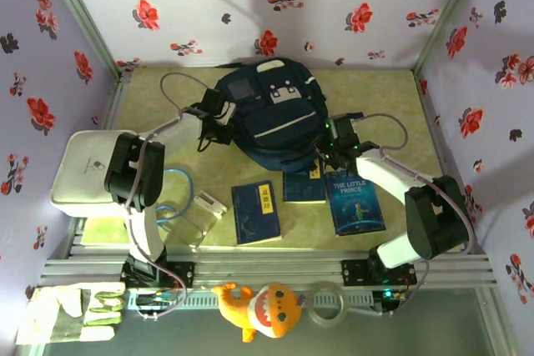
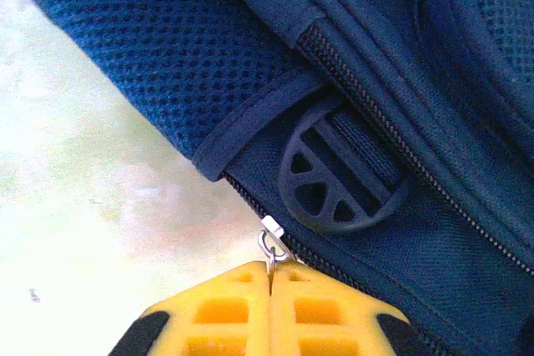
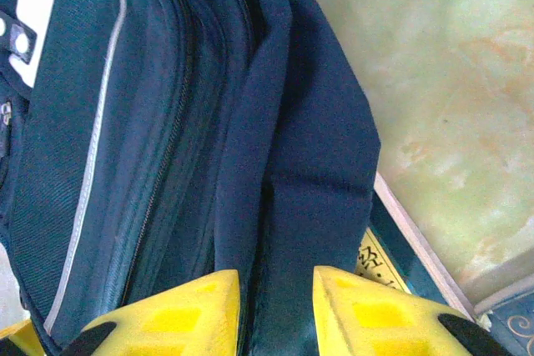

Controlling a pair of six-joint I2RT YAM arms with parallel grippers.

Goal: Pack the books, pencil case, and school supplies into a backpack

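The left claw [image 2: 269, 281] is clenched on the metal zipper pull [image 2: 270, 243] at the left side of the navy backpack [image 1: 267, 114], which sits mid-table [image 1: 392, 97]. Three books [image 1: 256, 212] lie in front, the middle one tucked partly under its edge. The right claw [image 3: 275, 289] grasps a fold of its fabric.

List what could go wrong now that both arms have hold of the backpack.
1. The left fingers pinch the small metal zipper pull only at their very tips; a tug may let it slip free.
2. The right fingers clamp a fold of the backpack that lies over a navy book; pulling there could drag or shift the book.
3. If that fold slips out, the bag may slide with the zipper rather than open.
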